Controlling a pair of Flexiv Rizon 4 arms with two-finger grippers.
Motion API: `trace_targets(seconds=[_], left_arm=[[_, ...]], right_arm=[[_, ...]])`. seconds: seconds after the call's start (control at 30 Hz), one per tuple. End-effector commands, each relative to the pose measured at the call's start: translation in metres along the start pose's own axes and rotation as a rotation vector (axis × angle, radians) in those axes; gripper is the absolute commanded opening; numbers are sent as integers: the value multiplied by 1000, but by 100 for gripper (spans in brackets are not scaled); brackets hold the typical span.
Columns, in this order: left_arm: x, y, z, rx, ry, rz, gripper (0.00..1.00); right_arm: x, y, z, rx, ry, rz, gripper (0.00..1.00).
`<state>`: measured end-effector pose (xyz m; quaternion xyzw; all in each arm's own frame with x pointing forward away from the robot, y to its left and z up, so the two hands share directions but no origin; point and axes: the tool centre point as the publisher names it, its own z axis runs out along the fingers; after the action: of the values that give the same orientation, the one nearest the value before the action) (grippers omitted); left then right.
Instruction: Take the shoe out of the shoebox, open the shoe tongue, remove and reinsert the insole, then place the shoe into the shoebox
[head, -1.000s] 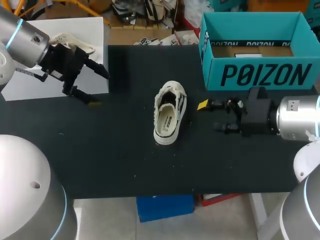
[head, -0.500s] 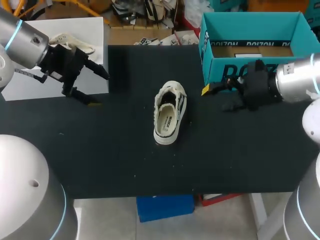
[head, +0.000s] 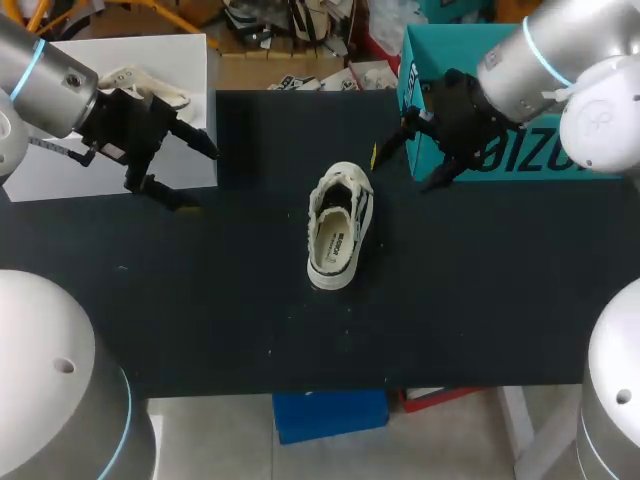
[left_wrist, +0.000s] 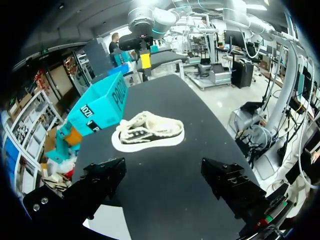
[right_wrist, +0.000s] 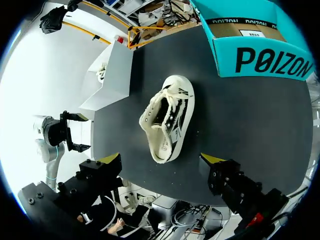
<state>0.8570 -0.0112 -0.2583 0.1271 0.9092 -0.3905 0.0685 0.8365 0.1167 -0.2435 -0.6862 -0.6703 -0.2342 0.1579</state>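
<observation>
A cream low sneaker with dark stripes (head: 340, 228) lies alone on the black table, its opening facing up. The teal shoebox (head: 520, 90) stands open at the back right. My right gripper (head: 400, 170) hangs open in front of the box's left corner, just right of the shoe's far end. In the right wrist view the sneaker (right_wrist: 168, 117) lies below and ahead of that gripper (right_wrist: 161, 160), with the shoebox (right_wrist: 255, 45) beyond. My left gripper (head: 200, 178) stays open at the far left, with nothing in it. Its wrist view has the sneaker (left_wrist: 148, 131) well ahead of the gripper (left_wrist: 164, 175).
A white platform (head: 190, 60) sits at the back left of the black table (head: 200, 300). A cream item with laces (head: 150, 82) rests on it, partly behind my left arm.
My right arm has swung from the table's right front up and leftward to the shoebox's left corner, staying open. The left arm and the shoe have not moved.
</observation>
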Motion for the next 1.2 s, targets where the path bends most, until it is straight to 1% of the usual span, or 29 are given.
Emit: trace_targets(seconds=[0.03,0.2,0.33,0.5,0.6,0.8,1.0,1.2], left_arm=[[1,0,0,-4,0,-1,100],[1,0,0,-4,0,-1,100],[1,0,0,-4,0,-1,100],[1,0,0,-4,0,-1,100],[1,0,0,-4,0,-1,100],[1,0,0,-4,0,-1,100],[1,0,0,-4,0,-1,100],[1,0,0,-4,0,-1,100]], right_arm=[[6,8,17,46,-321,5,100],[9,5,31,30,-378,-1,100],[2,6,43,5,-420,-15,100],[0,9,57,-62,-439,-28,100],[-1,13,65,-88,-445,-31,100],[-8,21,81,-87,-461,-36,100],[-14,32,90,-83,-462,-49,100],[-25,40,98,-59,-459,-45,100]])
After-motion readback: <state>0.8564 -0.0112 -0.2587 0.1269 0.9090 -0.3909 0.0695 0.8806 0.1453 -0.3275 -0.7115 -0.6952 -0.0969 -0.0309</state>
